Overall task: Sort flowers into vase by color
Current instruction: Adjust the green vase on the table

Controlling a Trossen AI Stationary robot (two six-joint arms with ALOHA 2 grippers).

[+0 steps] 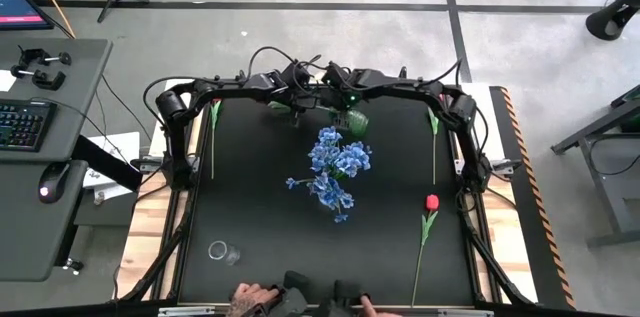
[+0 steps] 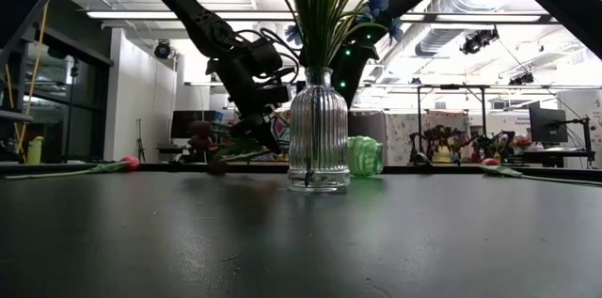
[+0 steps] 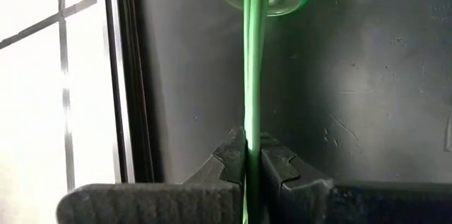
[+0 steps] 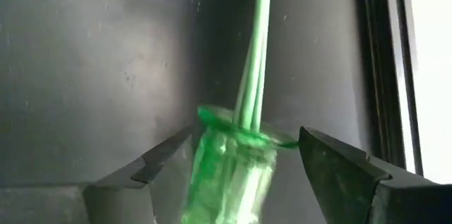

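Green vase sits between the right gripper's open jaws; left gripper pinches a stem.

Right gripper at green vase

Fingers stand apart on either side of the tilted vase; contact cannot be confirmed. Green stems pass through its mouth, above the dark table.
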